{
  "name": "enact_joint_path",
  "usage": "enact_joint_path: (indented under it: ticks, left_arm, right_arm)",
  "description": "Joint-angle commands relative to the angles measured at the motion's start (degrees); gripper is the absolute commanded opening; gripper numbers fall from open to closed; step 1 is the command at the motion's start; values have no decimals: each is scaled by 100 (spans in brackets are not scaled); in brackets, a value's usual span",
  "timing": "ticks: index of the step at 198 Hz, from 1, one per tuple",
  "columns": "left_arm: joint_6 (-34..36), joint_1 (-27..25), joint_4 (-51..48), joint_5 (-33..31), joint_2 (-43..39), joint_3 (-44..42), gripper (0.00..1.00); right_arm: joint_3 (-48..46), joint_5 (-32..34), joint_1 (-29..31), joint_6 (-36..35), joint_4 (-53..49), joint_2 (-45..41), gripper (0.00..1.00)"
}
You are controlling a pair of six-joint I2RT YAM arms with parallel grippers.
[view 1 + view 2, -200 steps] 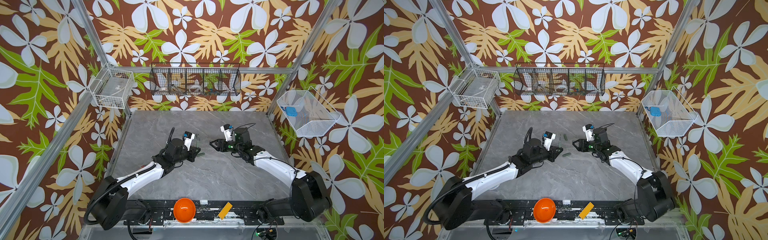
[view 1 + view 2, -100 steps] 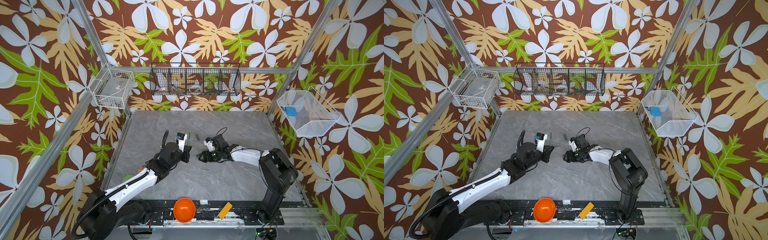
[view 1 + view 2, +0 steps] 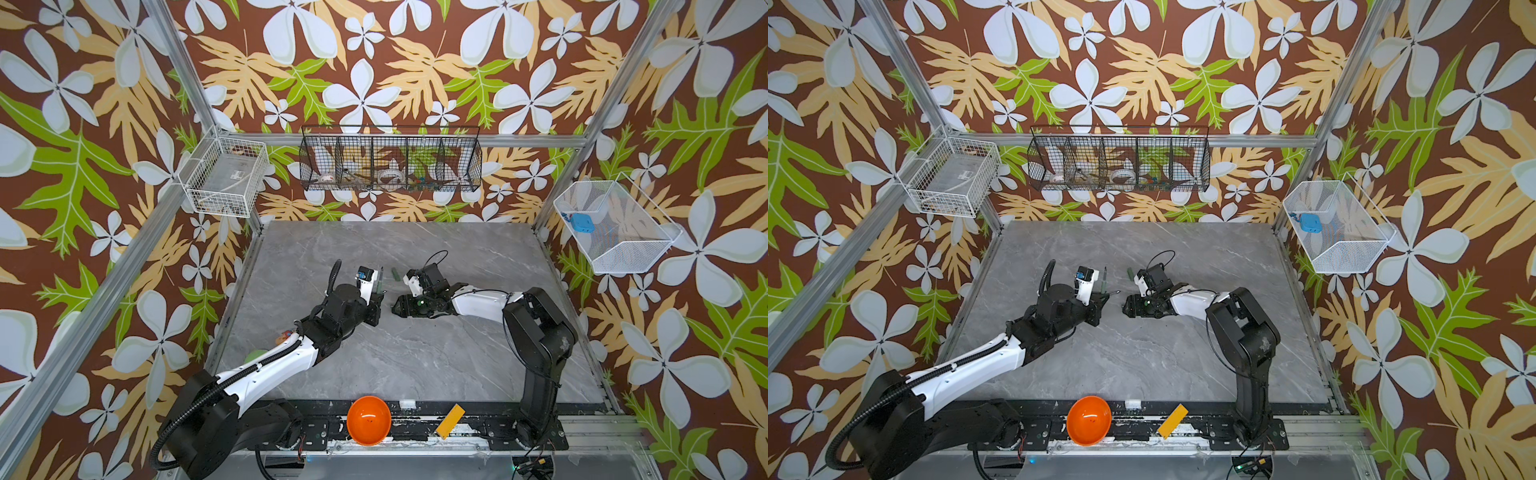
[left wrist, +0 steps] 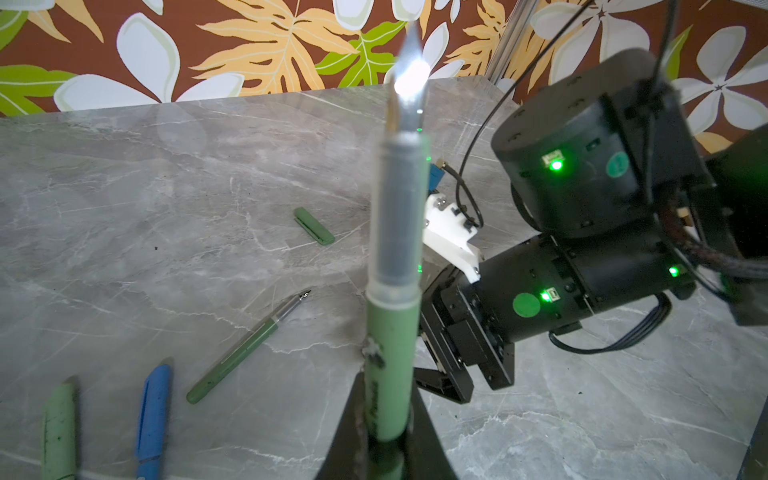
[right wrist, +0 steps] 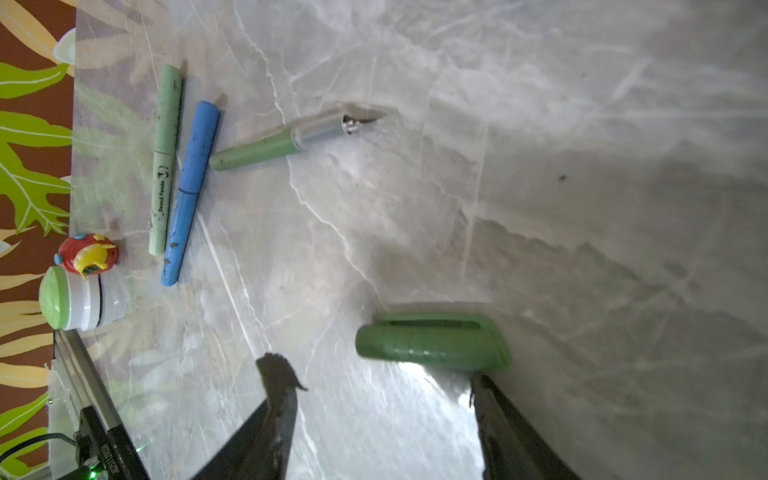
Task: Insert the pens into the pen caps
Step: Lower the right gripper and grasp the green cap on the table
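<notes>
Top views first: your left end effector (image 3: 379, 296) is clamped on a green pen (image 3: 380, 280) that stands near upright, nib up, over the middle of the desk (image 3: 415, 353). Your right end effector (image 3: 395, 308) sits low just beside it, facing it, so the arms are close. A spare cap (image 3: 395, 274) lies on the desk behind both. Left wrist: the jaws are closed tight on the low end of the barrel, so most of the pen sticks out free, and glare washes out the nib. A loose pen (image 4: 249, 347) lies uncapped on the desk, with a blue pen (image 4: 153, 419) and a pale pen (image 4: 60, 428) near it at the frame edge. Right wrist: the jaws are wide apart and hold nothing. A green cap (image 5: 432, 343) lies flat and crosswise just off the tips, hard by one finger; can't tell if it's touching. The blue and pale pens look capped here, so I judge two pairs are left. Risks: close from this pose and one finger likely shoves the cap sideways instead of pinching it. Grab over its mouth and the pen can't enter. With the pen gripped that low, any push off-axis could lever it over in the jaws or jam the nib on the cap rim. With the arms this near, a fast lift could knock the pen.
</notes>
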Motion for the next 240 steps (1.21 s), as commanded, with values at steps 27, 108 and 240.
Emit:
enact_joint_path:
  ticks: [27, 108, 240]
  left_arm:
    - [124, 8, 143, -175, 0, -18, 0]
    - [145, 35, 373, -140, -116, -258, 0]
    - [149, 61, 367, -61, -330, -471, 0]
  right_arm:
    - [528, 237, 6, -302, -456, 326, 68]
    - [1539, 507, 118, -933, -1878, 732, 64]
    - [3610, 1766, 602, -1607, -4411, 1898, 45]
